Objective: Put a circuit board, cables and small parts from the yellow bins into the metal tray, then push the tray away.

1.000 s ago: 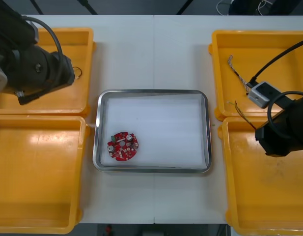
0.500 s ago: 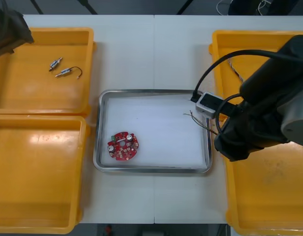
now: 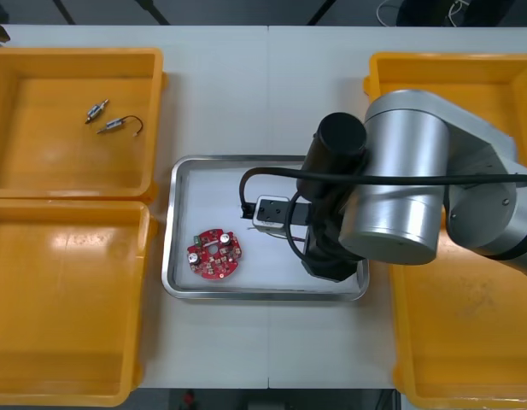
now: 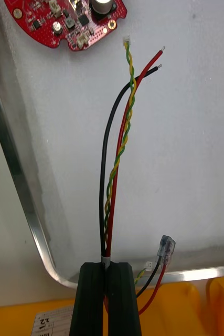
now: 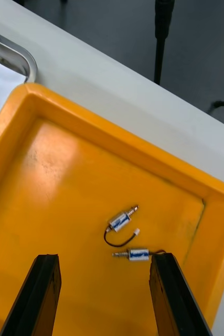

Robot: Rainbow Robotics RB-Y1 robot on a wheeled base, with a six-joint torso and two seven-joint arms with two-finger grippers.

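Black, red and twisted yellow-green cables (image 4: 114, 157), clamped between the right gripper's (image 4: 107, 266) fingers, reach over the white-lined metal tray (image 3: 263, 159), just right of the round red circuit board (image 3: 215, 254). The left gripper (image 5: 105, 260), fingers apart, hovers over the far-left yellow bin (image 5: 54, 173) holding small metal parts (image 5: 123, 221).

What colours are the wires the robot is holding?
Black, red, and twisted yellow-green; the cables show best in the right wrist view.

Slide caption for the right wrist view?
Right gripper, jaws shut on a cable bundle, over the metal tray; loose wire ends point toward the red circuit board.
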